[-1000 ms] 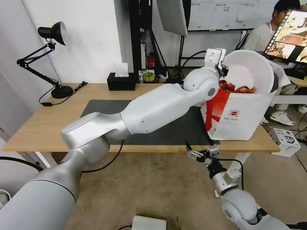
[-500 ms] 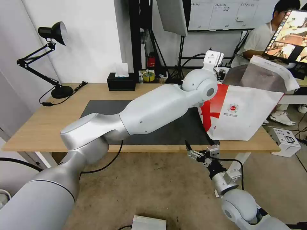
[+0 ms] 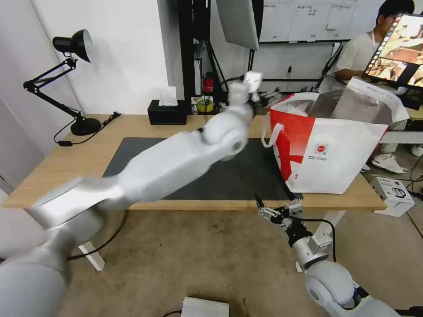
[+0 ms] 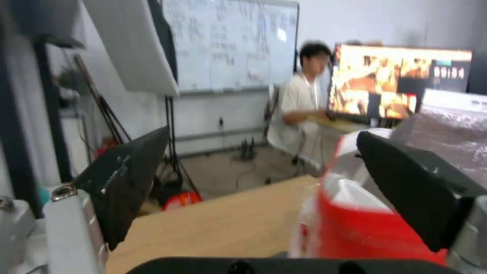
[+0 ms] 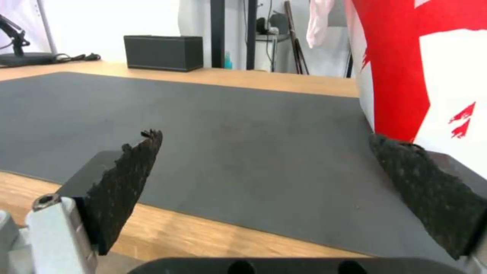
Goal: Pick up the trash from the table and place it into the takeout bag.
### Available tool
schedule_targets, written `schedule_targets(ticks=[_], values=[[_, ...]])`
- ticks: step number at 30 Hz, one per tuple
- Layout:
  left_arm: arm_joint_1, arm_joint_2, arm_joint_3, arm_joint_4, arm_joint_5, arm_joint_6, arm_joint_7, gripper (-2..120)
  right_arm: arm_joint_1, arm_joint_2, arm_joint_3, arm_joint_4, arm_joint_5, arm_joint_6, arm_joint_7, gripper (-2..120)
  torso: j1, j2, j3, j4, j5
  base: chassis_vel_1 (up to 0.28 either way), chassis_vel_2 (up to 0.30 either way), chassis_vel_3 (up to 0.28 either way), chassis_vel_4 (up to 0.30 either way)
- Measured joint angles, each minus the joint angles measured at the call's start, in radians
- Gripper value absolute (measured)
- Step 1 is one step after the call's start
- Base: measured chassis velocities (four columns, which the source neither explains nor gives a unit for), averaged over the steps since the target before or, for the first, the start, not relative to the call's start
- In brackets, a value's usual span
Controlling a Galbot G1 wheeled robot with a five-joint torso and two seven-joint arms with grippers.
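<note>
The large boxy white-and-red takeout bag with silver foil lining [image 3: 335,149] stands on the right end of the long light-wood table [image 3: 57,176], its near corner on the dark grey rectangular mat [image 3: 229,176]. A second ago the white round bowl with red scraps was tipped over the bag's mouth; half a second ago it was already gone from sight, and now the open top shows foil and a white liner, with a white strap handle [image 3: 267,132] hanging on the side nearest the left arm. The small round red logo [image 3: 321,149] sits on the white front panel; the lines of print under it are too small to read.

The left gripper [image 3: 253,88] has swung back from over the bag and is now above the table's far edge, blurred with motion. In the left wrist view its fingers [image 4: 127,179] are spread wide with nothing between them, the bag just beside one finger.

The right gripper [image 3: 269,213] has not moved: it hangs just in front of the table's front edge, by the bag's near corner, jaws apart and empty, the mat ahead of it.

To the left of the left gripper, on the table's far edge, stands the black tissue box [image 3: 166,112].
</note>
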Motion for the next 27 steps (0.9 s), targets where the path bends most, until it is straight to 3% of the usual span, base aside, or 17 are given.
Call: schedule_targets(ticks=[1, 4, 5, 8, 11, 16, 19, 20, 23, 27], values=[[0.0, 0.0, 0.0, 0.0, 0.0, 0.0, 0.0, 100, 0.0, 0.0, 0.0, 0.0, 0.0, 0.0, 0.0, 100, 0.0, 0.0, 0.0, 0.0, 0.0, 0.0, 0.0, 0.0, 0.0], [0.127, 0.122, -0.069, -0.097, 0.044, -0.065, 0.037, 100, 0.0, 0.0, 0.0, 0.0, 0.0, 0.0, 0.0, 100, 0.0, 0.0, 0.0, -0.0001, -0.0002, 0.0, 0.0, 0.0, 0.0], [0.127, 0.122, -0.069, -0.097, 0.044, -0.065, 0.037, 100, 0.0, 0.0, 0.0, 0.0, 0.0, 0.0, 0.0, 100, 0.0, 0.0, 0.0, -0.0001, -0.0002, 0.0, 0.0, 0.0, 0.0], [0.283, 0.275, -0.195, -0.197, 0.06, -0.094, 0.074, 100, 0.0, 0.0, 0.0, 0.0, 0.0, 0.0, 0.0, 100, 0.0, 0.0, 0.0, 0.0, -0.0001, 0.0, 0.0, 0.0, 0.0], [0.364, 0.333, -0.264, -0.232, 0.07, -0.105, 0.098, 100, 0.0, 0.0, 0.0, 0.0, 0.0, 0.0, 0.0, 100, 0.0, 0.0, 0.0, 0.0001, 0.0003, 0.0, 0.0, 0.0, 0.0], [0.519, 0.371, -0.381, -0.279, 0.102, -0.121, 0.129, 100, 0.0, 0.0, 0.0, 0.0, 0.0, 0.0, 0.0, 100, 0.0, 0.0, 0.0, -0.0003, 0.0004, 0.0, 0.0, 0.0, 0.0], [0.709, 0.392, -0.509, -0.322, 0.159, -0.144, 0.175, 100, 0.0, 0.0, 0.0, 0.0, 0.0, 0.0, 0.0, 100, 0.0, 0.0, 0.0, -0.0003, 0.0005, 0.0, 0.0, 0.0, 0.0], [0.709, 0.392, -0.509, -0.322, 0.159, -0.144, 0.175, 100, 0.0, 0.0, 0.0, 0.0, 0.0, 0.0, 0.0, 100, 0.0, 0.0, 0.0, -0.0003, 0.0005, 0.0, 0.0, 0.0, 0.0], [0.879, 0.385, -0.616, -0.33, 0.215, -0.163, 0.204, 100, 0.0, 0.0, 0.0, 0.0, 0.0, 0.0, 0.0, 100, 0.0, 0.0, 0.0, -0.0001, 0.0, 0.0, 0.0, 0.0, 0.0], [1.002, 0.363, -0.688, -0.326, 0.27, -0.203, 0.218, 100, 0.0, 0.0, 0.0, 0.0, 0.0, 0.0, 0.0, 100, 0.0, 0.0, 0.0, -0.0001, 0.0002, 0.0, 0.0, 0.0, 0.0]])
